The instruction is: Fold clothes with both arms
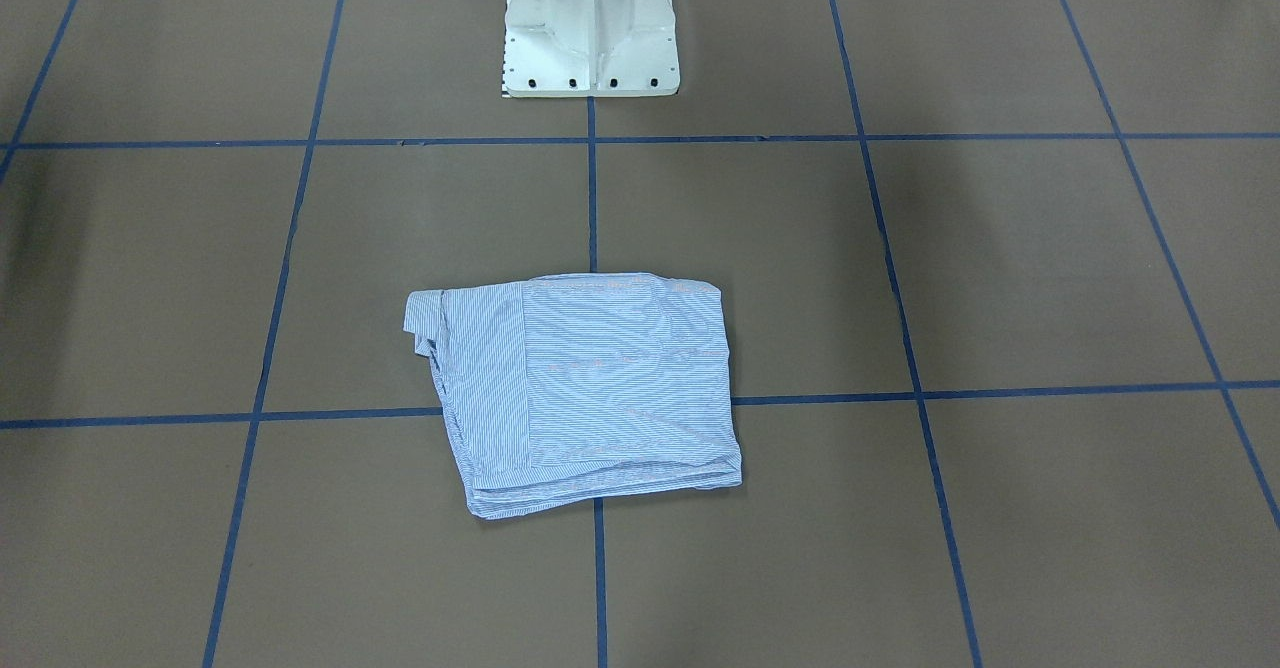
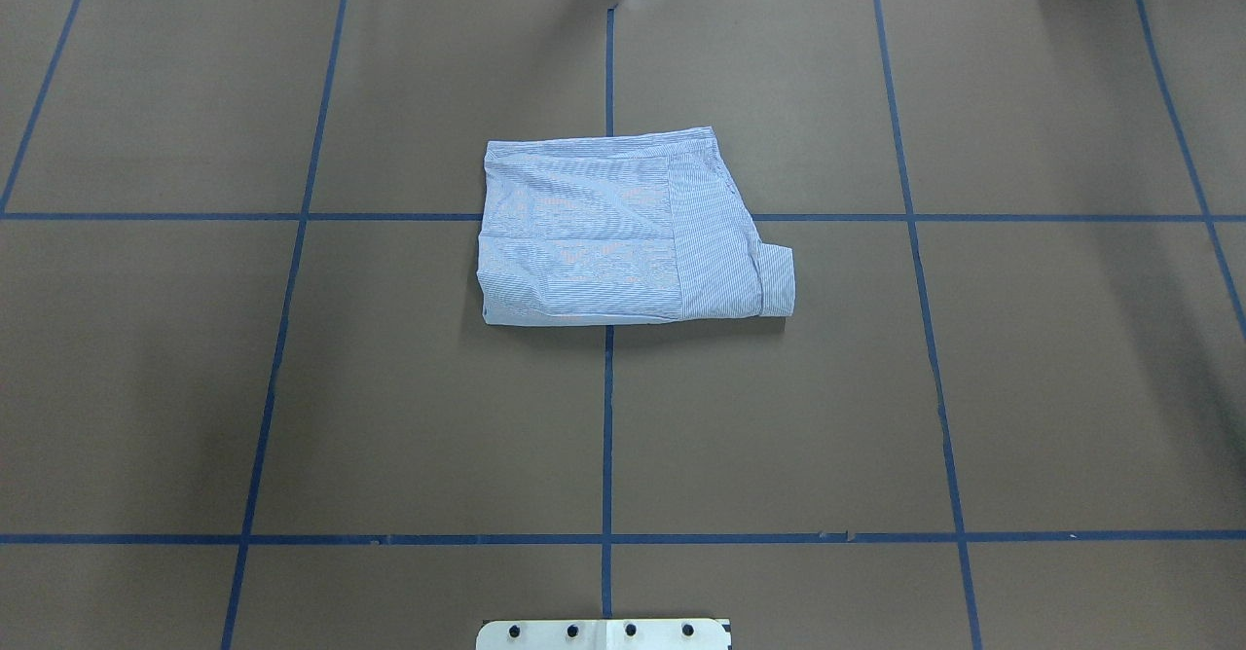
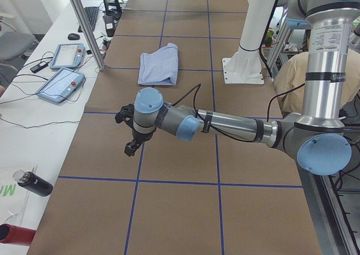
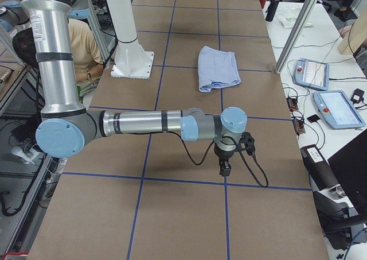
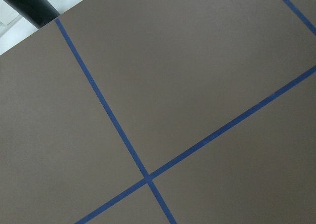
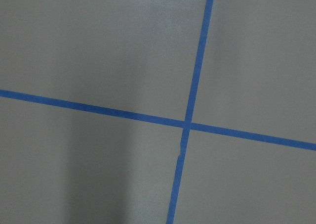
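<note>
Plainly, nearest us in the left side view, the left gripper [image 3: 130,149] hangs well above bare table [image 2: 438,416], left of frame centre. We cannot tell whether its jaws are parted or closed. The right gripper [image 4: 224,168] hangs likewise, just below centre of the right side view, and there too we cannot tell. Both wrist cameras show brown surface and crossing tape [image 6: 187,124], with no cloth and no fingers.

Farther along, well apart from both grippers, the shirt [image 2: 623,232] lies just above centre of the overhead view. It is folded into a compact block across a tape crossing. One cuff [image 2: 776,280] juts out at its lower right corner.

We judge the folding done or all but done, with neither arm near the cloth. If anything is left, it is tucking that cuff under. That would call for one arm to reach far across the table and pinch only the loose layer, so that the stack is not dragged.

As for the surface, it is flat brown paper ruled into large squares by blue tape. Along the bench at the left edge of the left side view sit a bottle [image 3: 34,183] and then two pendants [image 3: 60,83]. The white pedestal [image 1: 590,28] stands at top centre of the front view. A person [image 4: 86,47] sits beyond it, at upper left of the right side view.
</note>
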### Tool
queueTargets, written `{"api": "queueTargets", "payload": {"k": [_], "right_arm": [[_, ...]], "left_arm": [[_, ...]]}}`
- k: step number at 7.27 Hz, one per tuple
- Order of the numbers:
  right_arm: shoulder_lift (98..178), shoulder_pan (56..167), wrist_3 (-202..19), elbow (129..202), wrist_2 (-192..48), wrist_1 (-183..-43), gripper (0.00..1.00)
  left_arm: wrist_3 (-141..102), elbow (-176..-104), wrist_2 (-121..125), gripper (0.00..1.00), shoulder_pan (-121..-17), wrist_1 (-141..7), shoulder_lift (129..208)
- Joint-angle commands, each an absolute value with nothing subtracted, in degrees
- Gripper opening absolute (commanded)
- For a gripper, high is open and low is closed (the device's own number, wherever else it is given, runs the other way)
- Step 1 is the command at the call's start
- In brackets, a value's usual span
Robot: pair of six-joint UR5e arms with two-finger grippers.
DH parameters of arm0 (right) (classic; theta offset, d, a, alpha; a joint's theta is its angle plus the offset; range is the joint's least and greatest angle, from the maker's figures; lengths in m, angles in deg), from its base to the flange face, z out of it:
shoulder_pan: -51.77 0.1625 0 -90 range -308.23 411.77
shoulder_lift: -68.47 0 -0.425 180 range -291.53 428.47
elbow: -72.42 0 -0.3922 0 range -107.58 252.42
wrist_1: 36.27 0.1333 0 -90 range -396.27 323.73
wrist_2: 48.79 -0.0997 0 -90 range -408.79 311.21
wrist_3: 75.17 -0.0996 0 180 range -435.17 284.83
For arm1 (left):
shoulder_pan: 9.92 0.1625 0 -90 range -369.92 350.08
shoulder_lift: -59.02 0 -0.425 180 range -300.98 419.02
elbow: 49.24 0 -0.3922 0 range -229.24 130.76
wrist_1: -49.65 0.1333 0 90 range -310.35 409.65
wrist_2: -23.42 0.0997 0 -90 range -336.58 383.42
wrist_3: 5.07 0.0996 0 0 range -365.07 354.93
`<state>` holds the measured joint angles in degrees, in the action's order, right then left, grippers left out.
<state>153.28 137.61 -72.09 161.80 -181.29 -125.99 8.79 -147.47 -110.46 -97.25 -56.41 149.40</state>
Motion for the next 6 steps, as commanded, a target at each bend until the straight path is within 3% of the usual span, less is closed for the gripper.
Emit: {"api": "queueTargets", "payload": {"k": [1, 6], "right_arm": [[154.07, 137.72, -72.01, 162.42, -181.16, -125.92, 1.00], [162.76, 137.90, -72.27, 168.56, -181.60, -125.92, 1.00]], "left_arm": [[8.21, -147.77, -110.70, 1.00, -97.46, -56.16, 148.93], [8.12, -146.98, -110.70, 1.00, -97.37, -53.81, 149.20]]}}
